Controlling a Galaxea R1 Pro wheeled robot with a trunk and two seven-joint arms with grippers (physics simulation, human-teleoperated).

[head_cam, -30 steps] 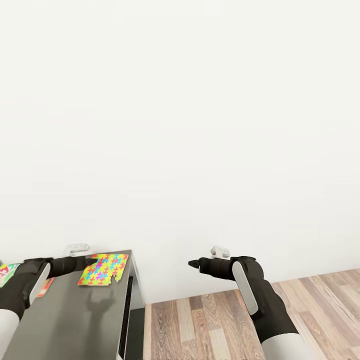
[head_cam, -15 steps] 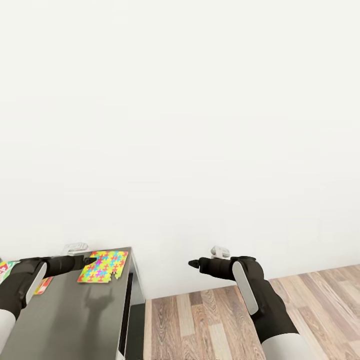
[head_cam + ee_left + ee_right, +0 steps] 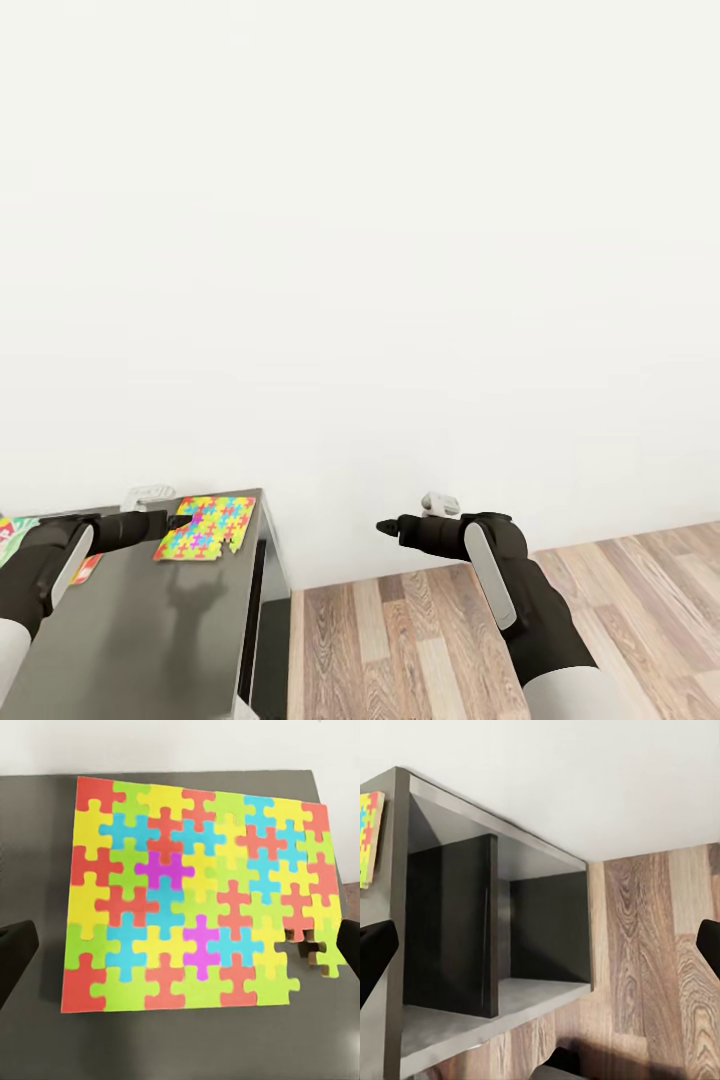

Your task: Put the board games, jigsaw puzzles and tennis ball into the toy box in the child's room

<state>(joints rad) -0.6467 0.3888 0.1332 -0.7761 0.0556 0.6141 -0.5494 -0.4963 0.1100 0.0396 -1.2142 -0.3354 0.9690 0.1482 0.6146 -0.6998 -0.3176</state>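
Observation:
A jigsaw puzzle (image 3: 205, 528) of pink, yellow, green and blue pieces lies flat at the far corner of the dark grey table (image 3: 170, 640). My left gripper (image 3: 182, 521) hovers at the puzzle's left edge. In the left wrist view the puzzle (image 3: 195, 892) spreads between the two dark fingers (image 3: 15, 952), which stand wide apart, open and empty. One corner piece (image 3: 330, 960) sits slightly loose. A white-green corner of a flat box (image 3: 10, 532) shows at the left edge. My right gripper (image 3: 385, 527) hangs open over the floor, beside the table.
A plain white wall (image 3: 400, 250) stands close behind the table. Wood-plank floor (image 3: 430, 640) lies to the right. The table's end has open dark shelves (image 3: 495, 937). A flat red-orange item (image 3: 88, 568) peeks from under my left arm.
The whole picture has shifted slightly, so the camera moved. The puzzle lies where it was on the table and both arms keep much the same pose.

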